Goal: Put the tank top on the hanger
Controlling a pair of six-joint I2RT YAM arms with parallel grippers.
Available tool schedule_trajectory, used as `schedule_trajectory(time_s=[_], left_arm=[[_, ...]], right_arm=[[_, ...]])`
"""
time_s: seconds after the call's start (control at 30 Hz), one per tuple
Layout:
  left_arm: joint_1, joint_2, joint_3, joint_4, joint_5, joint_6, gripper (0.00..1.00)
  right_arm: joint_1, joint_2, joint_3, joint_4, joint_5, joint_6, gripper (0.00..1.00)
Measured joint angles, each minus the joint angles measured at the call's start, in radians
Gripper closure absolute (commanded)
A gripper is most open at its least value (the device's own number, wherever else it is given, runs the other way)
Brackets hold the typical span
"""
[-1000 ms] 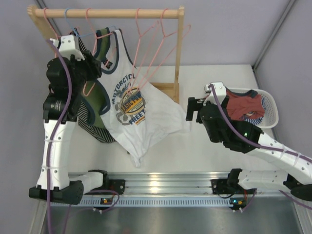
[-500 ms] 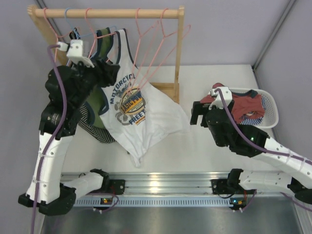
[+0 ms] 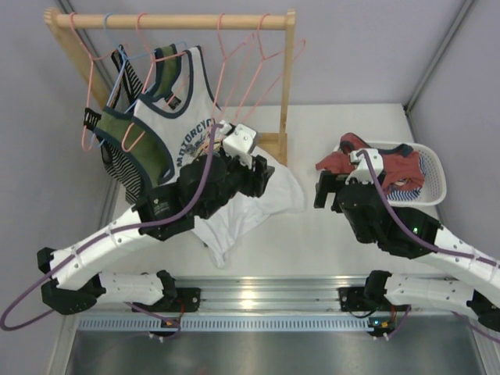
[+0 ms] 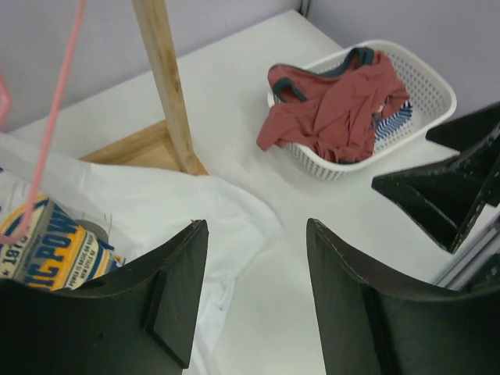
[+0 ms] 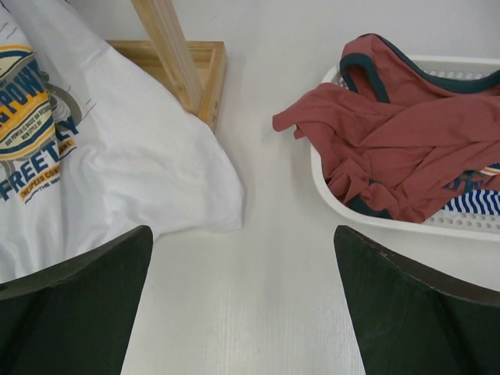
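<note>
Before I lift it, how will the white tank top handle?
Likely floppy: the tank top sags from the rack and folds onto the table. Probably light, thin cloth. It may snag the pink hanger beside it.

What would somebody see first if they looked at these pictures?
Probably the white tank top with its colourful print, hanging from the wooden rack at the back left, its hem spread on the table. The left gripper hovers open over that hem. On the right, a red garment spills out of a white basket.
</note>
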Motion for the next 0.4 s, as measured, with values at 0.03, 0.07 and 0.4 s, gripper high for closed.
schedule_trajectory(time_s=[0.03,0.07,0.4], left_arm=[[-0.018,-0.008,-0.040,0.010,-0.012,-0.010,0.42],[-0.030,-0.017,-0.078,0.025,-0.017,-0.021,0.42],[-0.064,-0.073,-0.403,0.068,-0.022,-0.191,0.43]], right_arm=[[0.000,-0.002,-0.006,-0.006,0.000,0.009,0.00],[0.000,-0.003,-0.012,-0.011,0.000,0.016,0.00],[0.000,-0.001,-0.098,-0.018,-0.027,0.060,0.00]])
